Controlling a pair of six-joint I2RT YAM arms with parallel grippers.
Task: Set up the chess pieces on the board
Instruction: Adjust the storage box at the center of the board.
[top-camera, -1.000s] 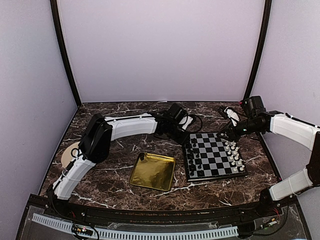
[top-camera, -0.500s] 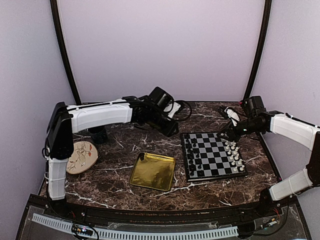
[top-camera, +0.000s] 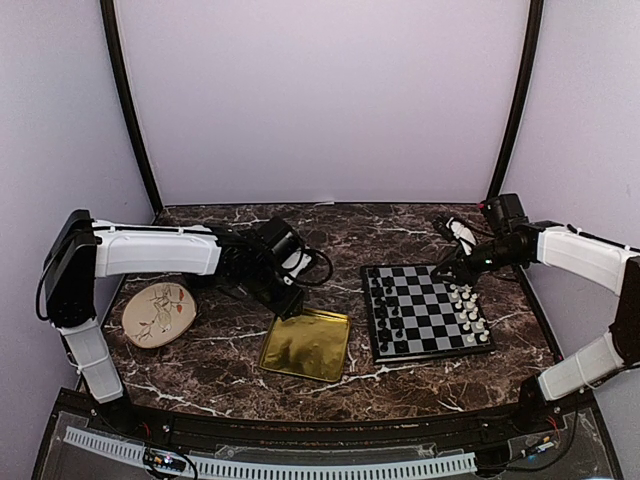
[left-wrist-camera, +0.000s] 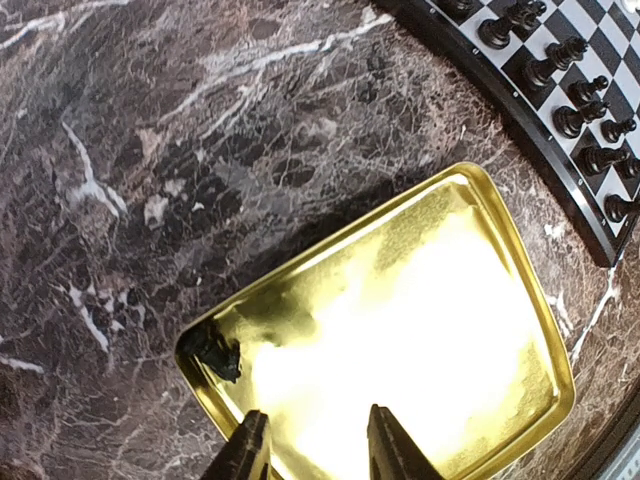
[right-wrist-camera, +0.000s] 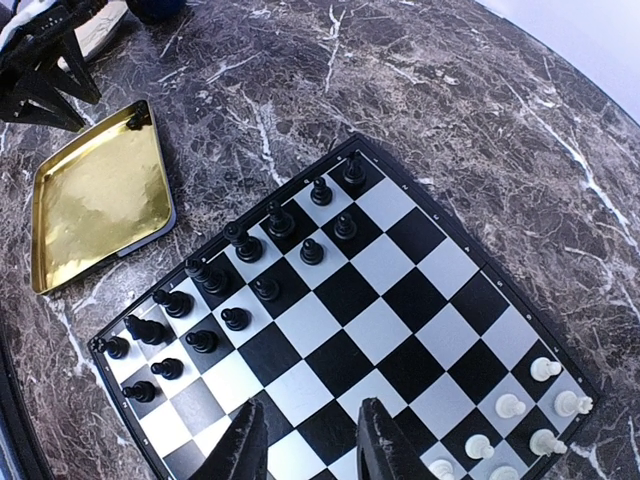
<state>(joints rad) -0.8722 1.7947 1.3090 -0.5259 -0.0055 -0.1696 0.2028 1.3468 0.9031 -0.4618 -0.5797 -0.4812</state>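
**Left wrist view: one black piece sits in the tray corner**

The left end effector (left-wrist-camera: 320, 450) hangs released, fingers apart and empty, over the gold tray (left-wrist-camera: 400, 330). It is just short of a lone black chess piece (left-wrist-camera: 215, 352) tucked into the tray's corner. The danger: the raised rim could block a finger, or the slick metal could let that tiny dark figure skid or tip. Its shape is too small to name. Toward the right edge of the worktop (left-wrist-camera: 150, 150), the right end effector (right-wrist-camera: 308, 445) is released too, empty above the board (right-wrist-camera: 380, 262). Black pieces (right-wrist-camera: 248, 243) crowd one edge, white pieces (right-wrist-camera: 545, 368) the opposite.
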